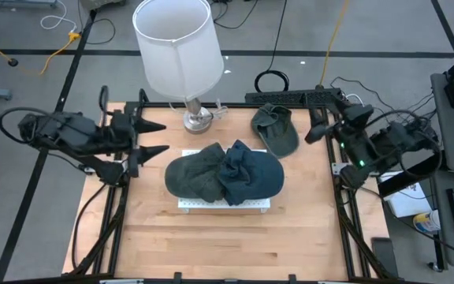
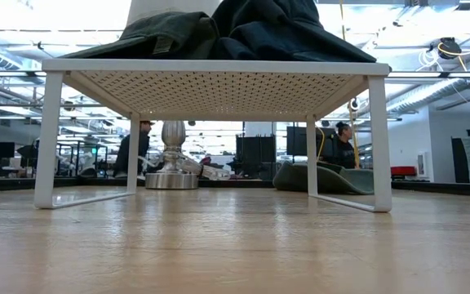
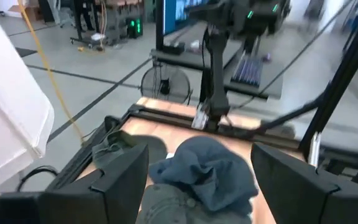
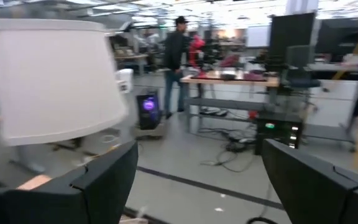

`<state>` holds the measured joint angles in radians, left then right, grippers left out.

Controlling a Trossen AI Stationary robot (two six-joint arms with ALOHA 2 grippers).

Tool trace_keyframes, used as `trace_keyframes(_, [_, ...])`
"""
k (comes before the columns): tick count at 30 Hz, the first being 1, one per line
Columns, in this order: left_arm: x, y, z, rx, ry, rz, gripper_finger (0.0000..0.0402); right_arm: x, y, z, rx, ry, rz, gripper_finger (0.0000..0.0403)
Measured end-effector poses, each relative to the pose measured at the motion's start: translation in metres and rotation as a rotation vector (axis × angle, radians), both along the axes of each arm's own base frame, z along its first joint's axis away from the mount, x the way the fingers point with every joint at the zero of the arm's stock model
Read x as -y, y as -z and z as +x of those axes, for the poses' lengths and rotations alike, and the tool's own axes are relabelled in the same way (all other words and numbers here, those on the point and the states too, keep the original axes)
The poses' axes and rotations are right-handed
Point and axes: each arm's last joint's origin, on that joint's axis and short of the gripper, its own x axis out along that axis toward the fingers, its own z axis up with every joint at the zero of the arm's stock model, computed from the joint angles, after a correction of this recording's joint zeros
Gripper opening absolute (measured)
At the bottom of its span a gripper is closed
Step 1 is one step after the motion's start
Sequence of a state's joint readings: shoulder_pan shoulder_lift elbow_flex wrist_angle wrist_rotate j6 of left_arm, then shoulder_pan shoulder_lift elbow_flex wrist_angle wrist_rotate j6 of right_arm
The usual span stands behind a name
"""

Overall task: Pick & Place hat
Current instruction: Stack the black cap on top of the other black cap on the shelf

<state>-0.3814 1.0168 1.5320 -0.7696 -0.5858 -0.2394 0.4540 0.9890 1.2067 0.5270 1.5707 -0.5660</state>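
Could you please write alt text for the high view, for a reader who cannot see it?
Two dark hats lie piled on a white rack at the middle of a wooden table, with a third hat lying on the table near a white-shaded lamp. The left gripper at the left edge and the right gripper at the right edge are both open and hold nothing.

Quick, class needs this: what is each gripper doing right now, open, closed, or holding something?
Left gripper: open, empty, at the table's left edge beside the dark green hat on the white perforated rack.
Right gripper: open, empty, at the table's right edge.
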Motion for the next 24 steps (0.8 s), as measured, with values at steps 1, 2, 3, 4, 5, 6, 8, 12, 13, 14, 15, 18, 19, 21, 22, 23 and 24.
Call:
trace_keyframes(1, [-0.001,0.002,-0.004,0.021,0.001,-0.012,0.0282,0.005,0.002,-0.003,-0.001,0.021,-0.001,0.0338])
trace_keyframes(2, [-0.003,0.003,-0.007,0.037,0.003,-0.021,0.0281,0.01,0.004,-0.005,-0.007,0.045,-0.003,0.0338])
trace_keyframes(3, [-0.004,0.005,-0.009,0.054,0.003,-0.029,0.0279,0.015,0.006,-0.008,-0.017,0.07,-0.008,0.0338])
trace_keyframes(4, [-0.005,0.006,-0.012,0.069,0.002,-0.037,0.0278,0.021,0.007,-0.01,-0.035,0.101,-0.015,0.0338])
trace_keyframes(5, [-0.005,0.006,-0.014,0.077,0.002,-0.04,0.0276,0.026,0.009,-0.011,-0.06,0.132,-0.024,0.0338])
trace_keyframes(6, [-0.006,0.007,-0.015,0.081,0.0,-0.041,0.0276,0.031,0.012,-0.012,-0.096,0.164,-0.037,0.0338])
trace_keyframes(8, [-0.007,0.007,-0.017,0.084,-0.004,-0.041,0.0277,0.042,0.017,-0.012,-0.188,0.239,-0.065,0.0338])
trace_keyframes(12, [-0.007,0.007,-0.017,0.082,-0.002,-0.026,0.0283,0.063,0.025,-0.011,-0.311,0.38,-0.083,0.0338])
trace_keyframes(13, [-0.007,0.007,-0.017,0.08,-0.002,-0.021,0.0285,0.068,0.024,-0.012,-0.334,0.41,-0.084,0.0338])
trace_keyframes(14, [-0.007,0.007,-0.017,0.079,-0.001,-0.015,0.0286,0.072,0.024,-0.013,-0.363,0.44,-0.086,0.0338])
trace_keyframes(15, [-0.007,0.007,-0.016,0.077,0.0,-0.01,0.0287,0.077,0.024,-0.014,-0.392,0.471,-0.087,0.0338])
trace_keyframes(18, [-0.006,0.008,-0.014,0.067,-0.001,0.011,0.0283,0.092,0.028,-0.012,-0.486,0.545,-0.108,0.0338])
trace_keyframes(19, [-0.006,0.008,-0.014,0.064,0.001,0.021,0.0281,0.098,0.03,-0.01,-0.542,0.559,-0.128,0.0338])
trace_keyframes(21, [-0.006,0.008,-0.014,0.062,-0.003,0.032,0.0275,0.112,0.037,-0.005,-0.654,0.579,-0.162,0.0338])
trace_keyframes(22, [-0.007,0.008,-0.015,0.063,-0.014,0.035,0.0272,0.119,0.04,-0.002,-0.699,0.583,-0.176,0.0338])
trace_keyframes(23, [-0.007,0.008,-0.015,0.064,-0.028,0.037,0.0269,0.126,0.044,0.001,-0.728,0.585,-0.184,0.0338])
trace_keyframes(24, [-0.007,0.008,-0.015,0.065,-0.039,0.039,0.0266,0.133,0.048,0.003,-0.752,0.59,-0.185,0.0338])
